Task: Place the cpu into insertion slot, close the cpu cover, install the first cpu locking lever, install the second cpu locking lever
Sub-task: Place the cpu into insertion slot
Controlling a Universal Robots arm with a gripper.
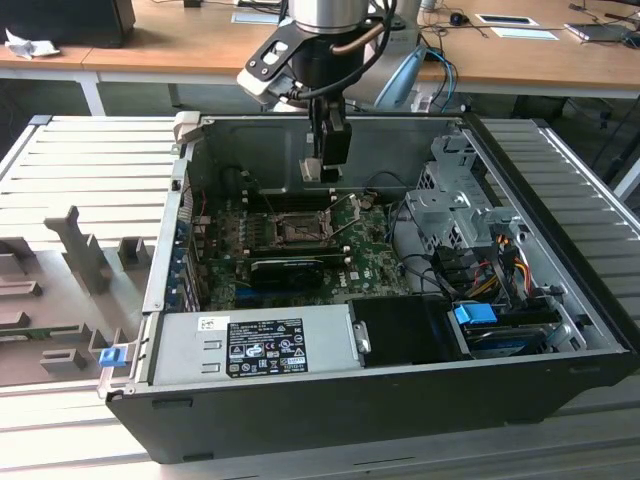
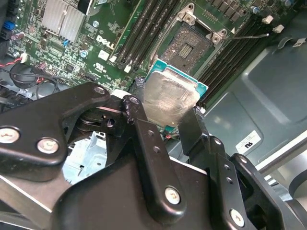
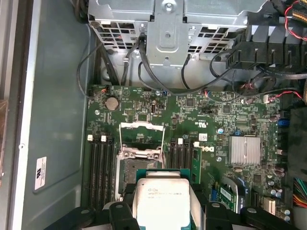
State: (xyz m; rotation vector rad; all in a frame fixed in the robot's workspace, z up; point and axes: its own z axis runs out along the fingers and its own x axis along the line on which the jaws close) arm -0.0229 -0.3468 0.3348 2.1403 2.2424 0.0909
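Open case (image 1: 400,140), fingers (image 2: 189,129) hold cpu (image 2: 170,98) above slot (image 2: 194,45)

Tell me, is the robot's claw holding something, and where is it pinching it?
Yes. The gripper holds the cpu, pinched between its fingers by two opposite side edges.

The cpu (image 2: 170,98), clamped in the gripper (image 2: 163,112), hangs above the insertion slot (image 2: 192,45). Memory slots (image 3: 100,163) flank the slot on both sides, and the cpu cover (image 3: 140,124) lies open at one edge.

Open PC case (image 1: 380,400) w/ PSU (image 1: 255,345), drive cage (image 3: 172,24), heatsink (image 3: 244,149) on mobo (image 3: 211,110); wooden desk (image 1: 150,45) behind.
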